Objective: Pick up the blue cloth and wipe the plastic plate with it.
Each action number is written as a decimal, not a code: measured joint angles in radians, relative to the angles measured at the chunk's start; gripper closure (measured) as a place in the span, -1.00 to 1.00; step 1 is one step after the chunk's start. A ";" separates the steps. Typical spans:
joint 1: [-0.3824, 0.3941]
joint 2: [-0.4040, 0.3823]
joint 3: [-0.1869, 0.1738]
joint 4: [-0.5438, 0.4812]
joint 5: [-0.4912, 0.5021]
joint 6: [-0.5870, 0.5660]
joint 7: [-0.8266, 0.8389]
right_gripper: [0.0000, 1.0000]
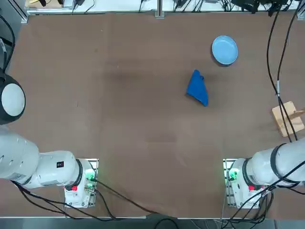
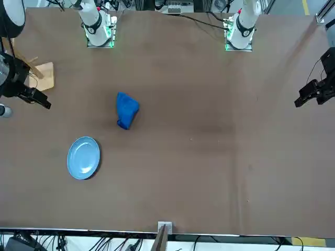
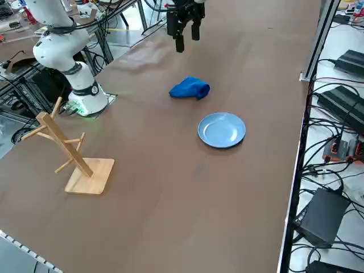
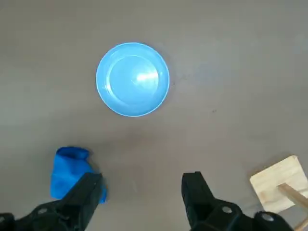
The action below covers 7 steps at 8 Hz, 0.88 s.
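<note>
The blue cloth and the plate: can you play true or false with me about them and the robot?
1. The blue cloth lies on the plate. False: it lies on the table beside the plate, apart from it.
2. The plate has nothing on it. True.
3. The right gripper is holding the cloth. False: its fingers are open and hold nothing, up above the table.
4. A wooden rack stands on the table. True.
5. The cloth is spread out flat. False: it is bunched up.
</note>
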 joint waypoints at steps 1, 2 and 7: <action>-0.003 -0.001 0.018 0.010 0.000 -0.015 0.016 -1.00; -0.003 -0.001 0.028 0.026 0.000 -0.032 0.022 -1.00; -0.010 -0.023 0.027 0.095 0.000 -0.102 0.022 -1.00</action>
